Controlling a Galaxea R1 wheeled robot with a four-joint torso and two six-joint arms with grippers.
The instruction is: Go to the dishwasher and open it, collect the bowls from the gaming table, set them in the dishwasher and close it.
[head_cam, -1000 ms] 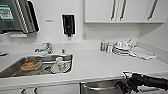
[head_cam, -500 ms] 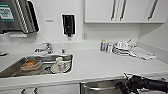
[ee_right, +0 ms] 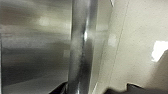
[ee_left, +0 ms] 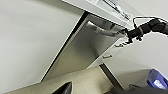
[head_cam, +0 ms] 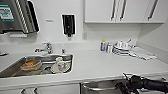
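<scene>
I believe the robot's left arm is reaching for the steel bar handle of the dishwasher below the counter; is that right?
Not quite: it is the right arm. In the head view the right gripper comes in from the picture's right, at the bar handle of the dishwasher below the counter.

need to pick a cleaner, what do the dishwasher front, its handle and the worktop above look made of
The dishwasher front looks like brushed stainless steel: grey, matte, with soft streaky reflections. Its bar handle seems polished steel, rounder and shinier, with a bright highlight along it. The worktop is plain white, smooth and slightly glossy; laminate or solid surface, the look leaves that open.
</scene>
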